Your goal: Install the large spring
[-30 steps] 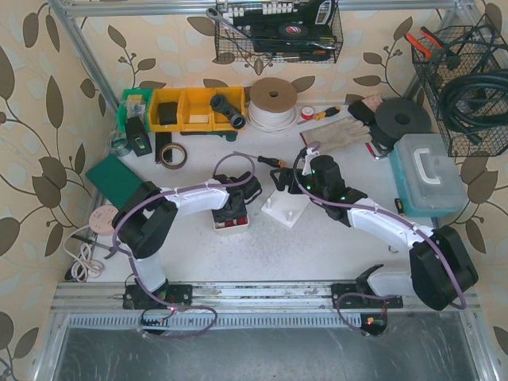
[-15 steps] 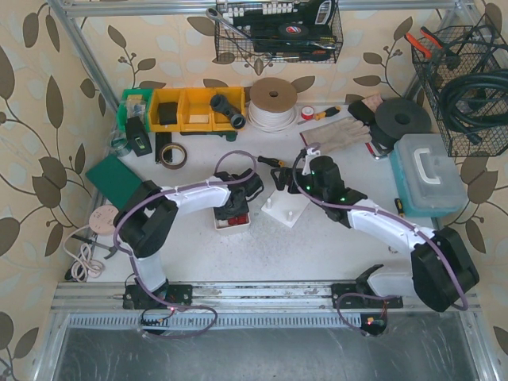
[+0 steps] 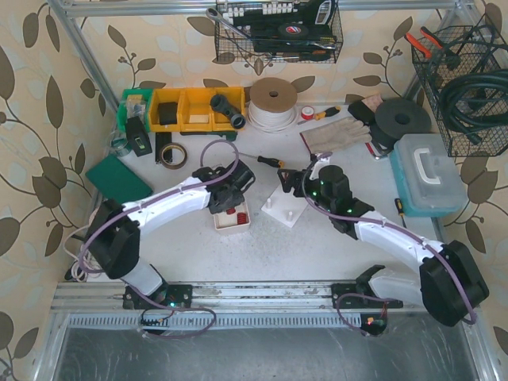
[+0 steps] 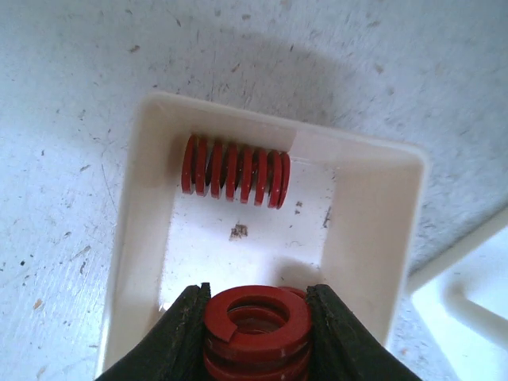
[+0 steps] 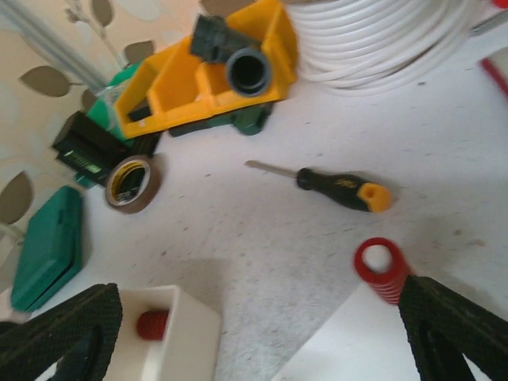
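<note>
My left gripper [image 4: 258, 311] is shut on a large red spring [image 4: 258, 324], held upright just above a white box [image 4: 373, 222]. A second red spring [image 4: 235, 171] lies on its side at the box's far end. In the top view the left gripper [image 3: 228, 195] hangs over the box [image 3: 231, 223], left of the white base plate [image 3: 286, 209]. My right gripper [image 5: 262, 333] is open and empty above the table near the plate's far corner. A red spring [image 5: 381, 270] sits on a white peg at the plate's [image 5: 357, 349] far corner.
A black and orange screwdriver [image 3: 266, 160] lies behind the plate. A tape roll [image 3: 171, 154], yellow bins [image 3: 190, 109] and a white cable coil [image 3: 274, 101] stand at the back. A green case [image 3: 117, 178] is on the left, a blue-lidded box [image 3: 429, 175] on the right.
The left arm has swung its elbow out to the left while its gripper stays over the white box with the spring. The right gripper has pulled back a little to the right.
</note>
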